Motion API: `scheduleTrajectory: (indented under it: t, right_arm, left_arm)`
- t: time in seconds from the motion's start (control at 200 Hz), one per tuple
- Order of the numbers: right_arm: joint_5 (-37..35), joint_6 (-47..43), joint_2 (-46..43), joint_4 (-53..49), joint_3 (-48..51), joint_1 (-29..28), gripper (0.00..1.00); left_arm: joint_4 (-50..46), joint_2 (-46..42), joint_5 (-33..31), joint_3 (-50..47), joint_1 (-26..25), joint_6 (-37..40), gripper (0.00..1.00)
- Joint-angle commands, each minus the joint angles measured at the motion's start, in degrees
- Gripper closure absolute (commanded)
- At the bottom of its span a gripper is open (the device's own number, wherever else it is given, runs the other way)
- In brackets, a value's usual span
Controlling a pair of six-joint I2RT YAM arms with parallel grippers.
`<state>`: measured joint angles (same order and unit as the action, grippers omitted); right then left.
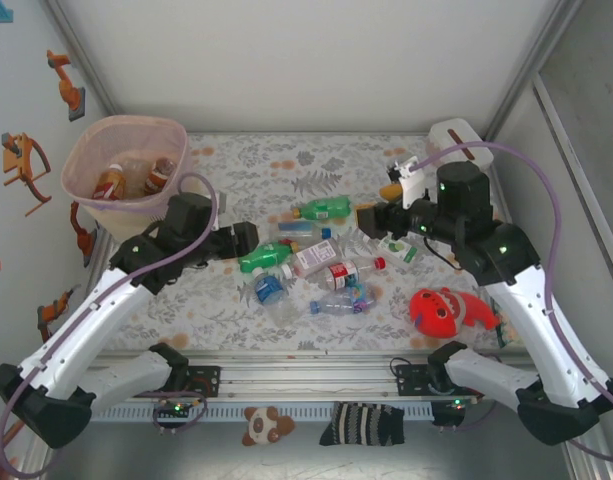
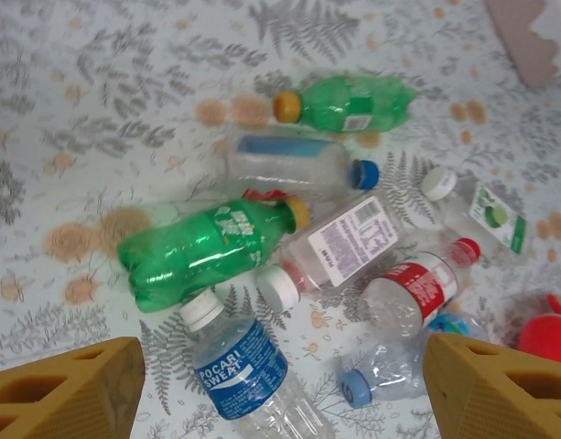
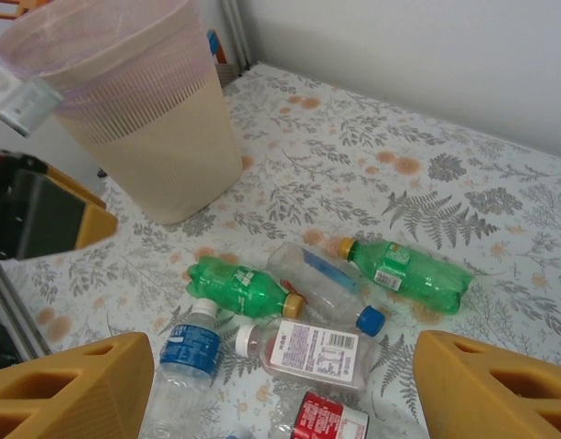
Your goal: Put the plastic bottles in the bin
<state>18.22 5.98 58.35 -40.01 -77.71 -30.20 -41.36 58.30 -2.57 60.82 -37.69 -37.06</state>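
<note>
eight plastic bottles [image 2: 339, 251] lie on their sides in a loose cluster at the middle of the fern-print tablecloth [image 1: 236, 165], between the two arms, while two more, brownish with red labels, sit inside the bin [image 1: 136, 121], which stands upright at the far left corner, well apart from the cluster

in the left wrist view, the upper green bottle [image 2: 349, 102] lies across the frame with its yellow cap to the left; just below it the clear bottle with a blue cap [image 2: 289, 165] runs the same way, its cap to the right; the lower green bottle [image 2: 202, 251] lies on a slant, cap toward upper right, nearly touching the purple-labelled bottle, whose white cap points lower left; the red-labelled bottle [image 2: 422, 283] aims its red cap to the upper right; the pocari sweat bottle [image 2: 243, 375] and the green-labelled bottle [image 2: 477, 206] both point their white caps to the upper left; a crumpled clear bottle [image 2: 390, 370] shows its blue cap at lower left

the left gripper [image 2: 280, 366] hangs by the lower green bottle, its orange fingers spread wide and holding nothing; the right gripper [image 3: 280, 366] is likewise spread wide and empty above the cluster's right side
</note>
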Motion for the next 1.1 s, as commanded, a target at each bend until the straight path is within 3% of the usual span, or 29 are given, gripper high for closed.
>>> scheduleTrajectory:
  t: [0.0, 0.621, 1.092]
  right_arm:
    - [0.53, 1.02, -1.34, 0.65, 0.97, -0.22, 0.26]
    - [3.53, 0.7, -2.36, 0.98, 3.44, -0.26, 0.26]
    - [5.95, -0.81, -2.21, 0.3, 3.27, -0.26, 0.26]
  left_arm:
    - [3.11, 0.98, -4.51, -3.07, -2.99, -9.52, 0.19]
    - [5.94, 12.15, -11.08, -14.19, -22.21, -45.27, 0.17]
    - [11.55, 15.64, -10.47, -19.81, -25.84, -52.53, 0.21]
